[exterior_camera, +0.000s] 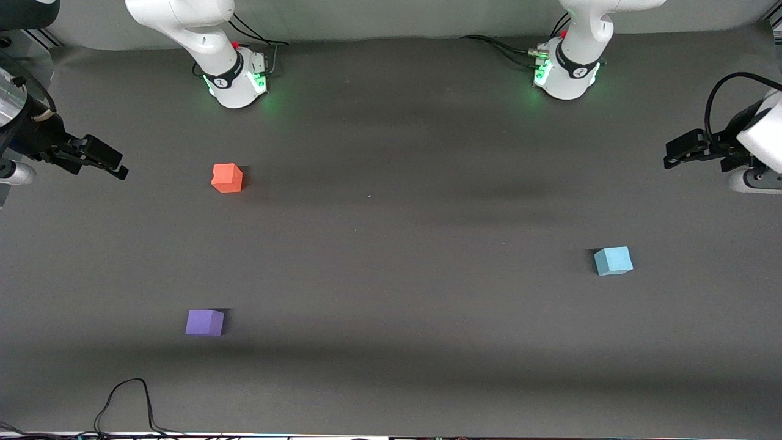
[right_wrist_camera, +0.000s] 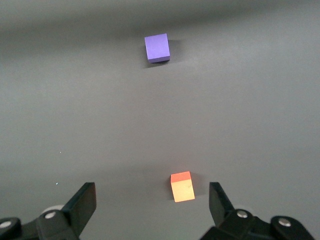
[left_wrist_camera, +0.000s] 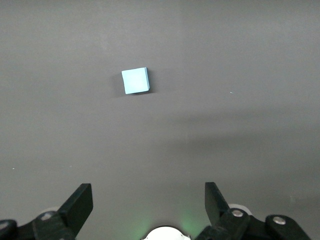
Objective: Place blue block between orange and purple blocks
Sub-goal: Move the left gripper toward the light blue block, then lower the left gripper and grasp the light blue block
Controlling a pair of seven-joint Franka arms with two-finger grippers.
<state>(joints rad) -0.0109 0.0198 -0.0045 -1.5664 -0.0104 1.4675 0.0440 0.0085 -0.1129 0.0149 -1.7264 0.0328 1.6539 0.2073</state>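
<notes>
Orange block (right_wrist_camera: 182,186) sits low in frame between the right gripper's (right_wrist_camera: 152,205) spread fingers (right_wrist_camera: 82,202); purple block (right_wrist_camera: 157,48) upper centre.

Dark grey matte tabletop covering (exterior_camera: 391,244): one continuous sheet filling nearly the whole front view, plain, with soft broad bands of shadow running across it lengthwise. A pale speck sits near its middle.

Pale grey-green backdrop strip (exterior_camera: 391,15): runs along the edge of the sheet where the bases stand; the sheet's corner curls up slightly at the left arm's end.

Green glow patches (exterior_camera: 275,101): cast on the sheet close to that same edge.

Thin black cable (exterior_camera: 131,397): loops onto the sheet at the edge nearest the front camera, toward the right arm's end.

Lighting: even, diffuse, overhead.
</notes>
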